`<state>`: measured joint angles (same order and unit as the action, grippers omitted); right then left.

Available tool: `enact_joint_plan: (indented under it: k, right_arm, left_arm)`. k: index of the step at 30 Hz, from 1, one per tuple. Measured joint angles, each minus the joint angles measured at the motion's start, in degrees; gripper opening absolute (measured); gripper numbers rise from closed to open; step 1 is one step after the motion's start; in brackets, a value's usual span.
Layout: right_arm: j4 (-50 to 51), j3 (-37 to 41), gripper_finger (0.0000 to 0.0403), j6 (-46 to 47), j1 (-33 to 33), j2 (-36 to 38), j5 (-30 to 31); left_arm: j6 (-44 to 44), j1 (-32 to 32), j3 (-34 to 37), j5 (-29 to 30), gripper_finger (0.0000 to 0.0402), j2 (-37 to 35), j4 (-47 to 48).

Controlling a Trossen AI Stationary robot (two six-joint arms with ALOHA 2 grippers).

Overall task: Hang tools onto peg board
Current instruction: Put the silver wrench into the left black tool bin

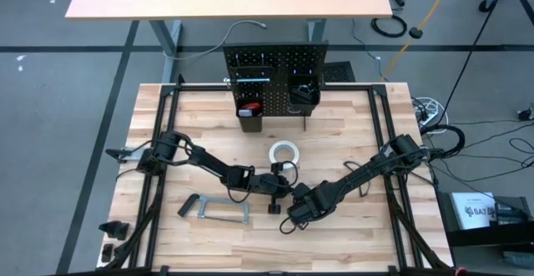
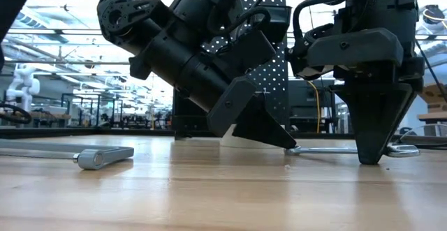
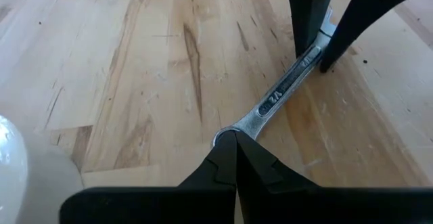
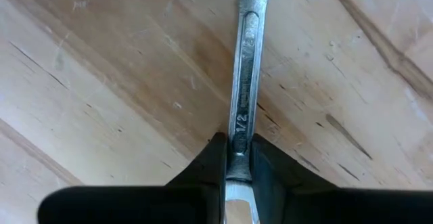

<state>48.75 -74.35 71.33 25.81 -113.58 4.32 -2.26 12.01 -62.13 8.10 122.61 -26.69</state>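
Near the middle of the wooden table [image 1: 350,218], a slim silver wrench [image 3: 284,92] lies flat on the pale, grained planks, both arms bent low over it. The right end effector [image 4: 238,162] clamps its flat polished shank between two dark wedge-shaped fingers, tips down on the wood. The left end effector [image 3: 235,158], fingers pressed together with nothing between them, touches the wrench's other end. Just beyond sits a white tape roll [image 1: 284,153]; a grey hacksaw lies nearby toward the left arm's side. At the far edge stands the black perforated peg board [image 1: 275,72], bare planks between it and the arms.
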Motion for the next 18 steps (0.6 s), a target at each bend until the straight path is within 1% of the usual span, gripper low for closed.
enact_joint_plan:
  k: [5,8,13,18]
  right_arm:
    - [0.0,0.2,0.0036,0.1,0.1,1.0,0.1]
    - [1.3,0.4,0.0034,0.2,0.5,2.5,1.3]
    - [1.7,0.3,0.0034,0.5,0.9,4.0,1.9]
    - [3.2,0.3,0.0034,1.5,1.8,4.1,2.0]
  left_arm:
    - [-1.1,0.2,0.1,-0.1,0.0027,-0.9,0.1]
    - [-1.3,0.2,0.2,0.0,0.0048,-2.6,1.3]
    - [-1.6,0.2,0.2,0.0,0.0072,-6.9,3.4]
    - [-2.5,0.4,0.6,-0.2,0.008,-12.3,7.1]
